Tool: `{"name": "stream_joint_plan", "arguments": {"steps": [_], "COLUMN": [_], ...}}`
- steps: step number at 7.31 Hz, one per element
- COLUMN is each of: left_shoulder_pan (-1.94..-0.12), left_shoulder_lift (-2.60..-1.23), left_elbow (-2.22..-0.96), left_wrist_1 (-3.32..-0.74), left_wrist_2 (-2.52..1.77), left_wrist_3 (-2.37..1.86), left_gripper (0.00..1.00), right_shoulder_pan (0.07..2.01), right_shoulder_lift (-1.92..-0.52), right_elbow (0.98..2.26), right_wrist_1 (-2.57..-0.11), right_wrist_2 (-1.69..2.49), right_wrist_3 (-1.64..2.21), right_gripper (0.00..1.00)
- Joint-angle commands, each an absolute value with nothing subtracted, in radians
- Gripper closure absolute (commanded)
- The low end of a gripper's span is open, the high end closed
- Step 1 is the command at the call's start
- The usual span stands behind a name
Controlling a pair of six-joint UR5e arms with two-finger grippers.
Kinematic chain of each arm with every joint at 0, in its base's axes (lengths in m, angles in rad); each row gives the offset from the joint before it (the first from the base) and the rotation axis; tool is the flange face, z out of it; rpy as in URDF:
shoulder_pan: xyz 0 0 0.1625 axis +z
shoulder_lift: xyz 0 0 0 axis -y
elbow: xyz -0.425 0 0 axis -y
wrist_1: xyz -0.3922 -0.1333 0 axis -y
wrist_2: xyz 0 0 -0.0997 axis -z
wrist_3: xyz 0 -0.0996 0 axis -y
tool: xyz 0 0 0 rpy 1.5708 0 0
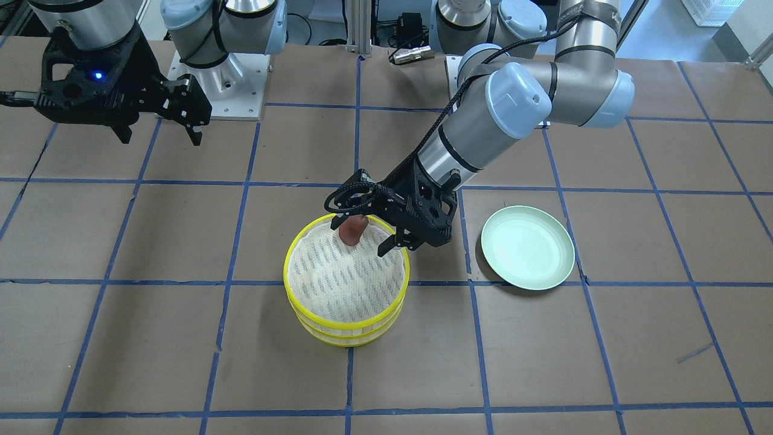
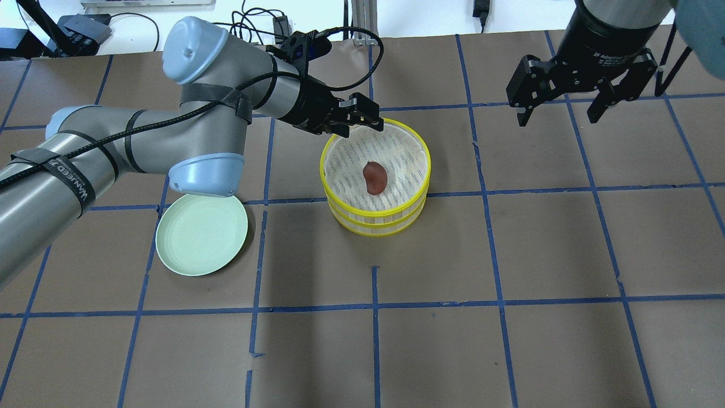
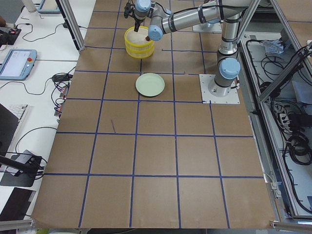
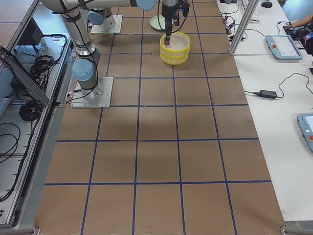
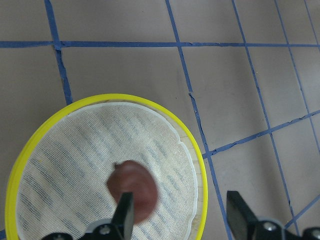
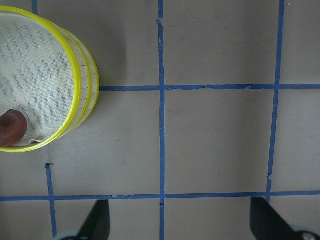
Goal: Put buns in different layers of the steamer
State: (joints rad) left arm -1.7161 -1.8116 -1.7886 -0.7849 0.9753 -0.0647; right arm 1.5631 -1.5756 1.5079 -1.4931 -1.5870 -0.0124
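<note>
The steamer (image 2: 426, 164) stands mid-table as two stacked yellow-rimmed trays. The dark reddish-brown bun (image 2: 375, 177) is falling toward the top tray's white liner (image 2: 396, 158), free of any finger. It also shows in the left wrist view (image 5: 135, 185) and in the front view (image 1: 353, 231). My left gripper (image 2: 362, 122) is open and empty, above the steamer's rim on the robot's side. My right gripper (image 2: 558, 116) is open and empty, raised well away from the steamer. The white bun is out of view. The lower tray's inside is hidden by the top tray.
A pale green plate (image 2: 201, 235) lies bare on the table under my left arm's elbow, left of the steamer. The brown table with its blue tape grid (image 2: 374, 306) stretches around both.
</note>
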Motion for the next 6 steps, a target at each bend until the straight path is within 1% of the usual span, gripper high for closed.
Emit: {"name": "stream_joint_plan", "arguments": {"steps": [1,4,6], "left_shoulder_pan": [-1.717,-1.703,-1.703], "left_shoulder_lift": [-1.812,-1.784,-1.747], "left_elbow": [-1.789,-1.769,-1.766], "left_wrist_1": [-0.785,-0.798,-0.912], "left_wrist_2": [0.974,0.988,1.055], "left_wrist_3": [-0.067,-0.044,-0.044], "left_gripper": [0.0,0.0,0.0], "right_shoulder_pan": [1.571,1.571,1.572], "right_shoulder_lift": [-1.572,-1.572,-1.572], "right_elbow": [1.514,1.525,1.528], "right_wrist_1": [-1.502,-1.489,-1.499], "right_wrist_2": [-1.58,-1.589,-1.586], "right_wrist_3": [-0.012,-0.012,-0.011], "right_gripper": [0.0,0.0,0.0]}}
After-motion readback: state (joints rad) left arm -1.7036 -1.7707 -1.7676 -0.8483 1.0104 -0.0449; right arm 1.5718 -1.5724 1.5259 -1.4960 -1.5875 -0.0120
